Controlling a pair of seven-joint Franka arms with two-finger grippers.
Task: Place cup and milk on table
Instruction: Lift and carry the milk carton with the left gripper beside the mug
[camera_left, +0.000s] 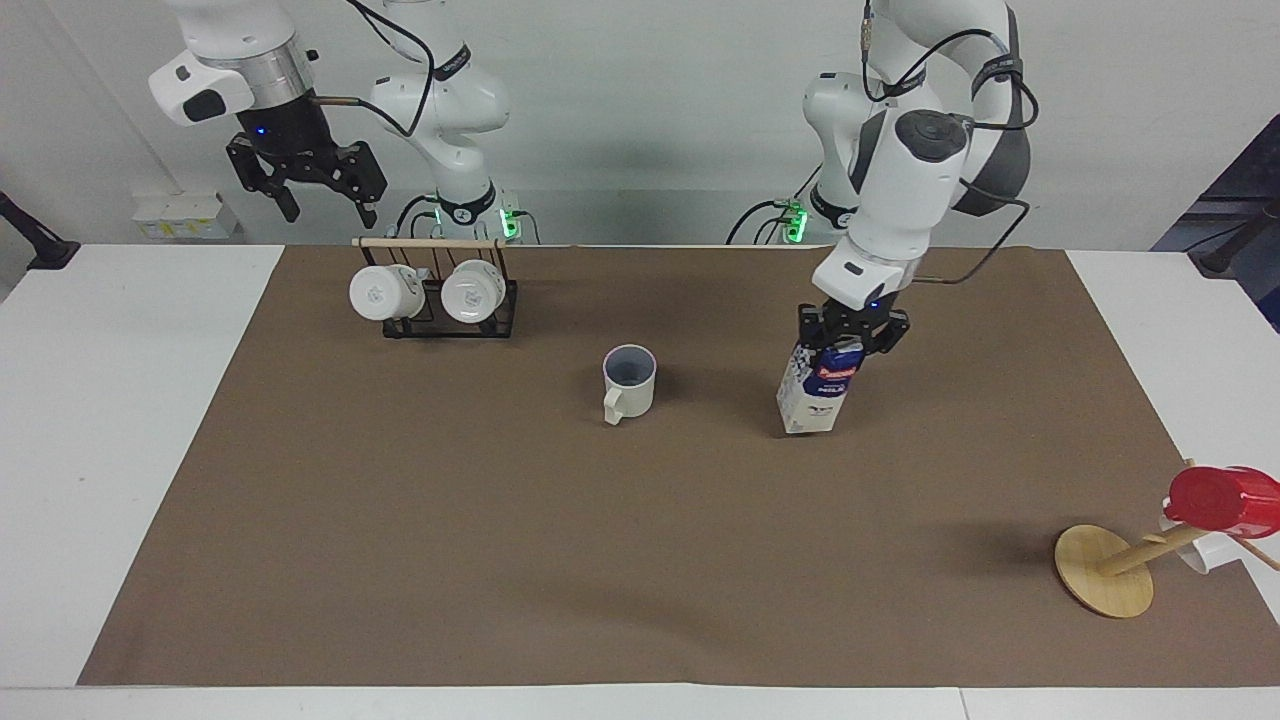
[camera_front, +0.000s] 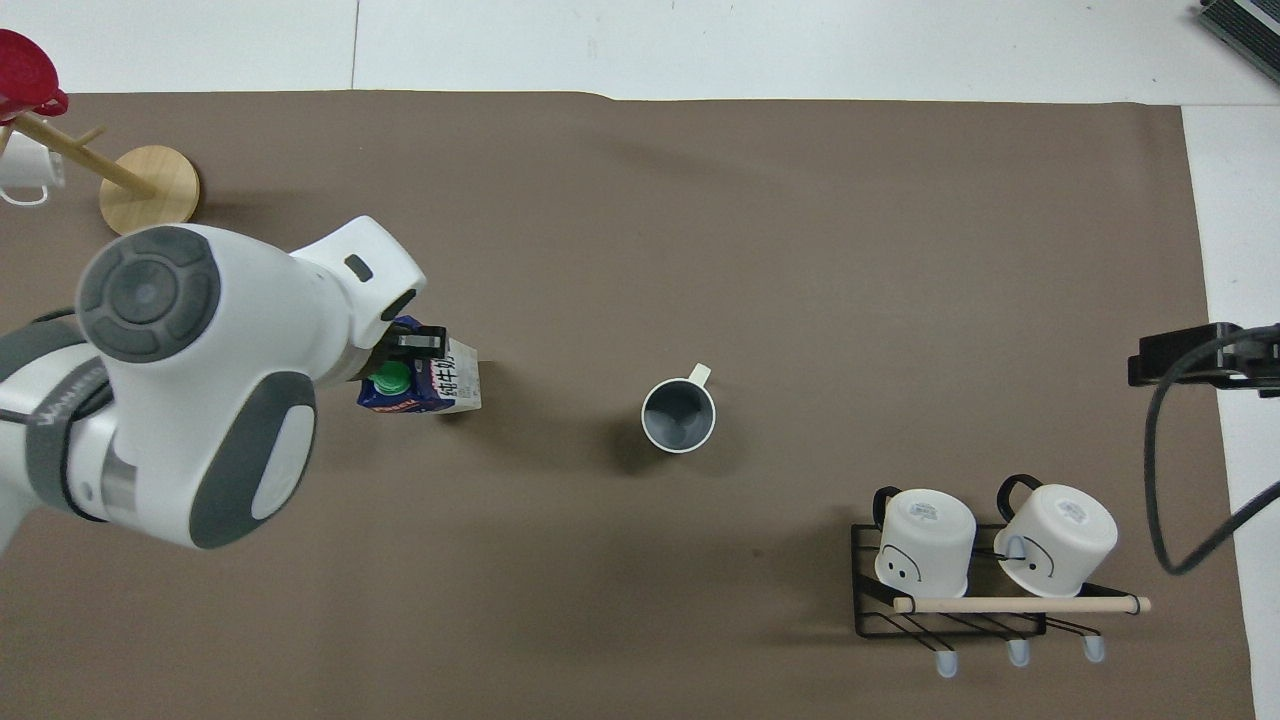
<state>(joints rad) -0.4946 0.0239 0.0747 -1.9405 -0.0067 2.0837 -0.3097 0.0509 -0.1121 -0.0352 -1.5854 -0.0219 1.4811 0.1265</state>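
Observation:
The cream cup (camera_left: 630, 385) stands upright on the brown sheet (camera_left: 500, 560) of the white table (camera_left: 120, 420), near the middle; it also shows in the overhead view (camera_front: 679, 415), handle pointing away from the robots. My left gripper (camera_left: 852, 336) is shut on the top of the milk (camera_left: 820, 392), a blue and white carton with a green cap (camera_front: 388, 378). The carton hangs slightly tilted, low over the sheet beside the cup, toward the left arm's end; I cannot tell whether its base touches. My right gripper (camera_left: 312, 198) is open and empty, high above the mug rack's end.
A black wire rack (camera_left: 440, 318) with two white mugs (camera_front: 925, 540) stands near the robots at the right arm's end. A wooden mug tree (camera_left: 1102, 570) with a red cup (camera_left: 1215, 497) stands at the left arm's end, farther from the robots.

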